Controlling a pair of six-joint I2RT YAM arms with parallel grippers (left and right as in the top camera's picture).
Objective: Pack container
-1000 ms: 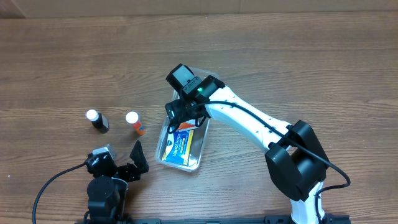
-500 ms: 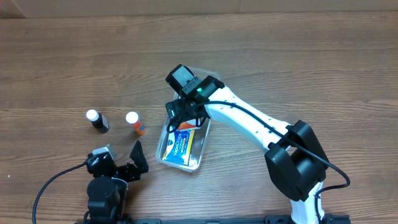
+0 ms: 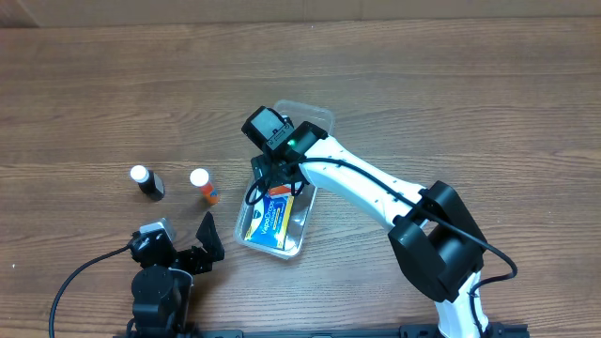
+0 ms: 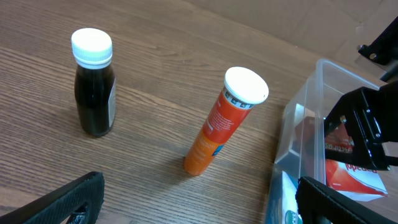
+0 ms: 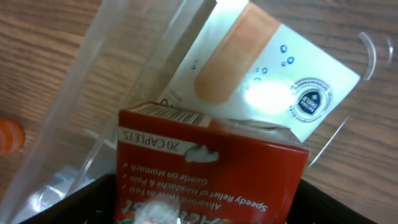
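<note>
The clear plastic container lies lengthwise mid-table. It also shows in the left wrist view and the right wrist view. My right gripper hangs over its middle, shut on a red medicine box held inside the container. The red box also shows in the left wrist view. A blue box lies in the container's near end and a white plaster box in its far part. My left gripper is open and empty at the front left, as the left wrist view shows.
A dark bottle with a white cap and an orange tube with a white cap stand left of the container. Both show in the left wrist view, the bottle upright and the tube leaning.
My right gripper has shifted a little toward the near left with the red box, uncovering the container's far end. The left arm has not moved.
</note>
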